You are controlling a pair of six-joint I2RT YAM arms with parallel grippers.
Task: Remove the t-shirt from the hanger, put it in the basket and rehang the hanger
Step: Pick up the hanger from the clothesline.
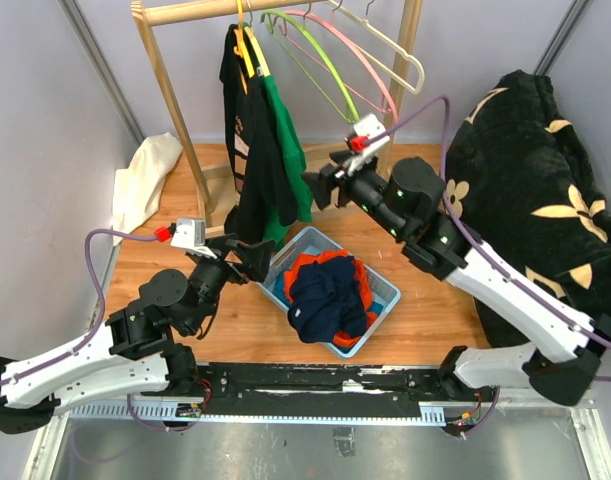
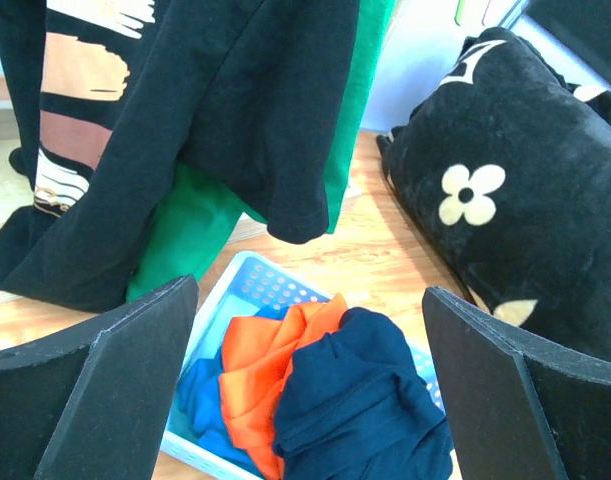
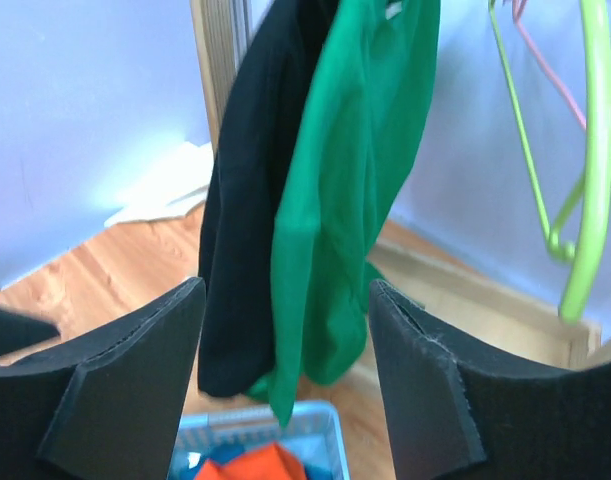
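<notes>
The right arm reaches up and left. The right claw [image 1: 317, 188] is spread and empty, just beside the green t-shirt [image 1: 288, 150]. That shirt hangs with a black t-shirt [image 1: 250, 150] from yellow hangers [image 1: 249, 50] on a wooden rail [image 1: 200, 10]. The left arm lies low, with the left claw [image 1: 253, 262] spread wide beside the basket [image 1: 385, 296] of clothes. A blanket [image 1: 530, 170] crowds the right edge of the worktop [image 1: 235, 330].

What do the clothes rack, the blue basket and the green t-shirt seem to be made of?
Clothes rack: pale unpainted wood, matte. Blue basket: probably plastic, smooth, with rows of moulded holes. Green t-shirt: soft matte fabric, perhaps cotton; it hangs in folds.
</notes>
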